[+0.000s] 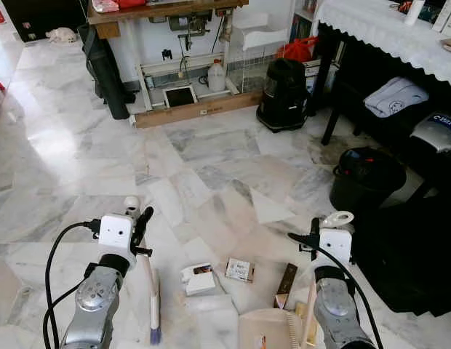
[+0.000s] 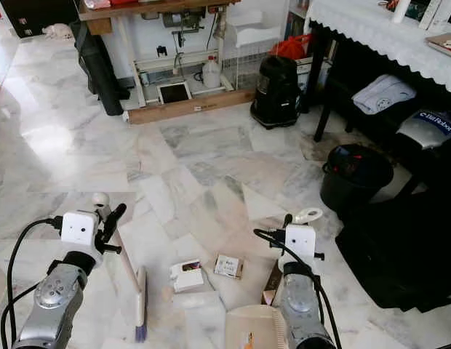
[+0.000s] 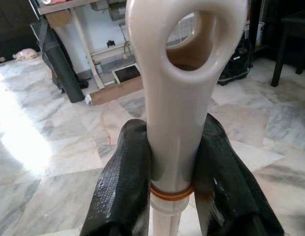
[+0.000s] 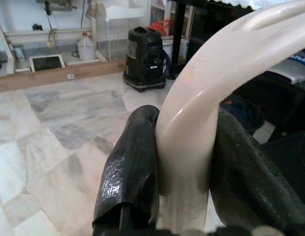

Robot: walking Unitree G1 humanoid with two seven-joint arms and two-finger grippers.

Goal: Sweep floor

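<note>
My left gripper (image 3: 172, 189) is shut on the cream handle of a small broom (image 3: 184, 98), just below its loop end. The handle slants down to the blue bristle head (image 1: 154, 332) resting on the marble floor between my arms. My right gripper (image 4: 184, 179) is shut on the curved cream handle of a dustpan (image 4: 226, 73). Its beige pan (image 1: 268, 329) lies on the floor close in front of me. Litter lies just beyond the pan: a white box (image 1: 198, 279), a small packet (image 1: 240, 270) and a brown box (image 1: 287, 284).
A black bucket (image 1: 365, 177) and dark bags stand to the right, in front of a table with a white cloth (image 1: 385, 29). Farther off are a black vacuum cleaner (image 1: 284, 93), a wooden board (image 1: 196, 110), a white jug (image 1: 217, 75) and a sewing table. Open marble floor (image 1: 102, 160) stretches ahead and left.
</note>
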